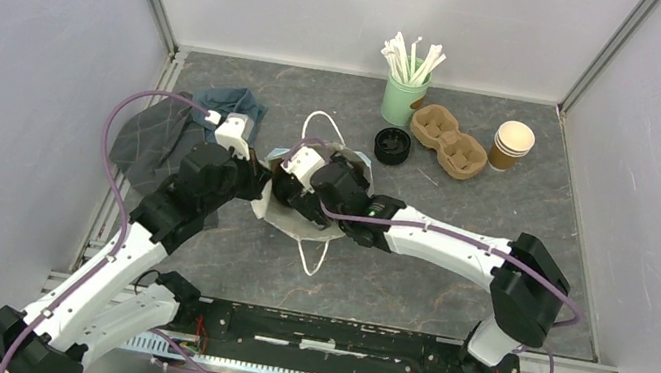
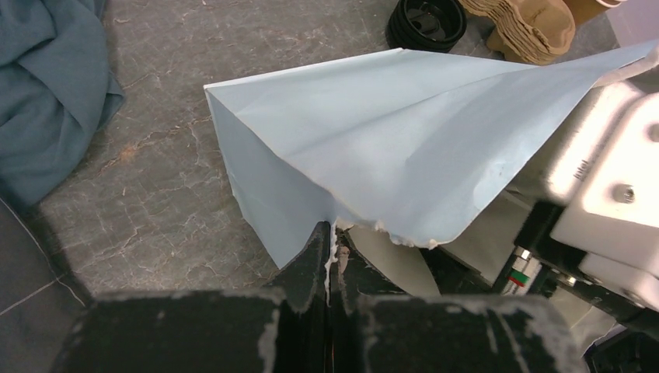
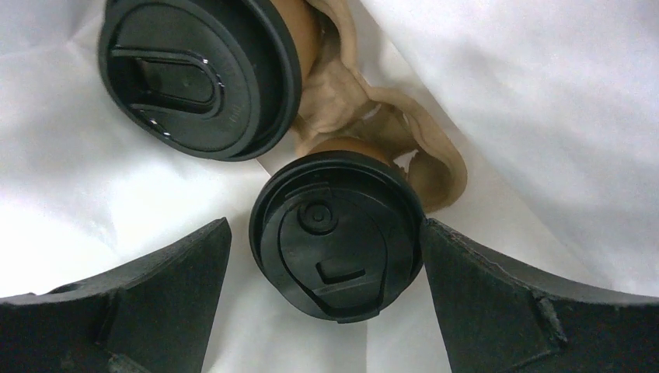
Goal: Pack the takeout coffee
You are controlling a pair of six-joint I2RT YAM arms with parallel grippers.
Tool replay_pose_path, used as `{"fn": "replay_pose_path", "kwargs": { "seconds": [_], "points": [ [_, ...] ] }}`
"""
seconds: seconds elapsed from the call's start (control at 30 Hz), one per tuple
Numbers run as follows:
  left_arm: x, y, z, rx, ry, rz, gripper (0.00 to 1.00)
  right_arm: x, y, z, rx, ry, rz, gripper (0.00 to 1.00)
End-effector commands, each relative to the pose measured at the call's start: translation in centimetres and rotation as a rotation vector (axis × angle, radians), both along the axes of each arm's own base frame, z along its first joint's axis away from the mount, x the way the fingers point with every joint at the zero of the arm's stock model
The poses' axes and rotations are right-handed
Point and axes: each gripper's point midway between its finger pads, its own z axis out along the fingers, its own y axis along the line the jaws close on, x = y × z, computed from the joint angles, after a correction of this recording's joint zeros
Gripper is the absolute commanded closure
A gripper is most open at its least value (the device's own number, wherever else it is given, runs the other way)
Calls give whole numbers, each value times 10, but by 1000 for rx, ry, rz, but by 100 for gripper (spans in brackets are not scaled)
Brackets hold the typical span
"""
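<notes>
1. You had the left gripper [image 2: 332,242] clenched on the ragged rim of the pale paper bag [image 2: 373,132], at the bottom centre of the left wrist view.
2. Your right gripper [image 3: 326,268] was released inside the bag, its jaws spread wide to either side of one lidded cup [image 3: 338,233]. The left finger stood clear of the black lid. The right finger was just beside it, and whether it touched I cannot tell.
3. That cup sat at the lower centre of the right wrist view, in a brown pulp carrier [image 3: 373,116] on the bag's white inside.
4. The other lidded cup [image 3: 198,74] sat at the upper left of that view, in the same carrier.
5. In the top view's upper right stood a green holder of stirrers [image 1: 403,97], a second carrier [image 1: 449,140], a stack of black lids [image 1: 392,145] and lidless cups [image 1: 512,146]. A blue cloth [image 1: 163,133] lay at the left.
</notes>
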Motion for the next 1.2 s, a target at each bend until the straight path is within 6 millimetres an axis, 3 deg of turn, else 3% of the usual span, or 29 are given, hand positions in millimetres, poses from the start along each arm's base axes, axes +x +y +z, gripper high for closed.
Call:
{"fn": "replay_pose_path", "kwargs": {
  "seconds": [0.0,0.33,0.63,1.17],
  "points": [
    [3,-1,16,-44,-6,21,98,12,-12,3,3,-16,-159,2],
    [2,-2,19,-46,-15,14,98,19,-9,-17,-16,-6,-134,4],
    [2,-3,18,-47,-11,7,98,20,-4,1,1,-20,-87,39],
    [1,-3,13,-39,3,4,98,15,-13,45,57,-108,-122,46]
  ]
}}
